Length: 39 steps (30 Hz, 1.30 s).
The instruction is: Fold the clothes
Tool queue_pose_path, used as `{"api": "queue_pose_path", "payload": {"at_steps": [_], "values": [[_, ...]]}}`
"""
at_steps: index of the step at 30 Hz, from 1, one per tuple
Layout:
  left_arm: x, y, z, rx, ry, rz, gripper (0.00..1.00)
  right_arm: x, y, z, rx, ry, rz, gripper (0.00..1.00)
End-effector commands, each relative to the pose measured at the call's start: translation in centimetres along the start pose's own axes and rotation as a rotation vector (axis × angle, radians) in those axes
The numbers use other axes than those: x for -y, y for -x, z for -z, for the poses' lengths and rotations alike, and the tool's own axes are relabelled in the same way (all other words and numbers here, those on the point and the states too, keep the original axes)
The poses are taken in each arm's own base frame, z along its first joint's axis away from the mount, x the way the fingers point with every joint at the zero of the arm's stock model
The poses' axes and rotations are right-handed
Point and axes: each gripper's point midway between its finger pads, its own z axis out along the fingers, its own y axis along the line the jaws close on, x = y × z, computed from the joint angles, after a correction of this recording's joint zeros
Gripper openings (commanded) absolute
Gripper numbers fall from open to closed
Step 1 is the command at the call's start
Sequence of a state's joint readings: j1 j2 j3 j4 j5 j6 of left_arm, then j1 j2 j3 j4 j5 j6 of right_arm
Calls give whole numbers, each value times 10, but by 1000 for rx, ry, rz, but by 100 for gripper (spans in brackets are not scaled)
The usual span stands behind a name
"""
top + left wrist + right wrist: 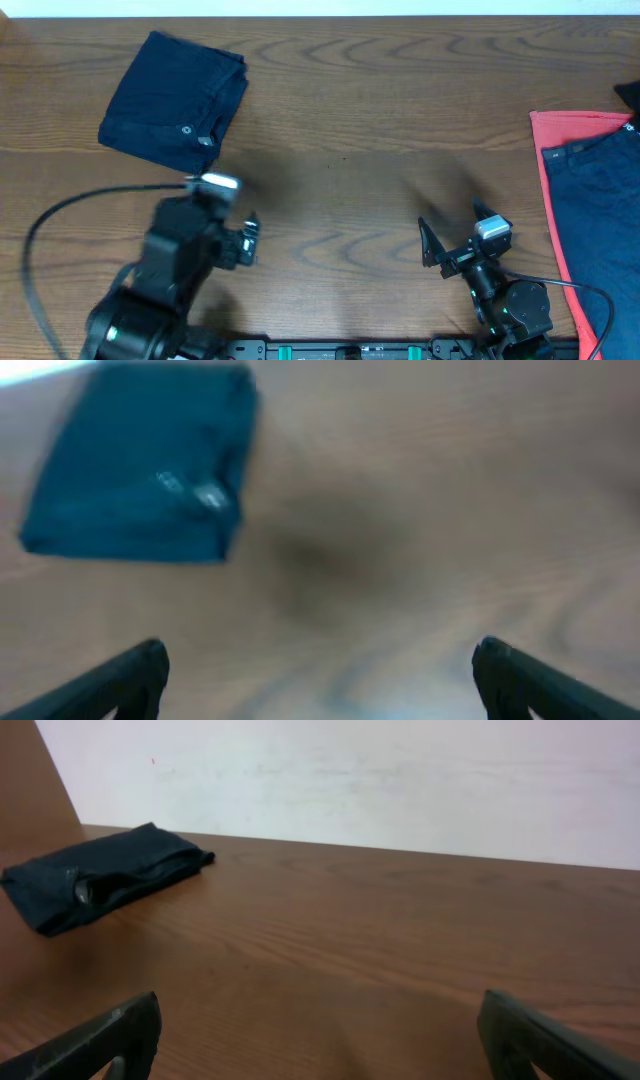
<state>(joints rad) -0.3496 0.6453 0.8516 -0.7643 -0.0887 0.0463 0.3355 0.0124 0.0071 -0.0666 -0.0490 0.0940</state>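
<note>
Dark navy shorts [175,103] lie folded into a compact rectangle at the table's far left, a small silver button [187,130] showing on top. In the blurred left wrist view the shorts [130,470] sit up and to the left of my left gripper [320,670], which is open, empty and well clear of them. My right gripper [450,222] stands open near the front right of the table with only bare wood between its fingers [110,1035]. From there the folded shorts [100,875] show far off to the left.
More clothes lie at the table's right edge: a red garment [560,135] with a navy one [600,220] on top. My left arm [180,250] rises over the front left, its black cable [60,215] looping out. A white wall [350,780] backs the table.
</note>
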Motion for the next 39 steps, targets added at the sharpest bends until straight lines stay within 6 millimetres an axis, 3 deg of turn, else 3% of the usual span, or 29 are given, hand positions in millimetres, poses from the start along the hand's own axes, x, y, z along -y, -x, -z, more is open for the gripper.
{"api": "queue_pose_path", "payload": {"at_steps": [1,6,11,19,26,39], "values": [[-20,15,11,146,63,63,98,1,-1,0,-1,-4,5,99],[-39,47,40,473,131,127,98,1,-1,0,-1,-4,5,99],[-47,36,49,604,165,148,98,1,-1,0,-1,-4,5,99],[-36,2,30,615,101,130,98,1,-1,0,-1,-4,5,99],[-36,-10,15,608,95,129,98,1,-1,0,-1,-4,5,99],[-34,-66,-57,504,88,139,98,1,-1,0,-1,-4,5,99]]}}
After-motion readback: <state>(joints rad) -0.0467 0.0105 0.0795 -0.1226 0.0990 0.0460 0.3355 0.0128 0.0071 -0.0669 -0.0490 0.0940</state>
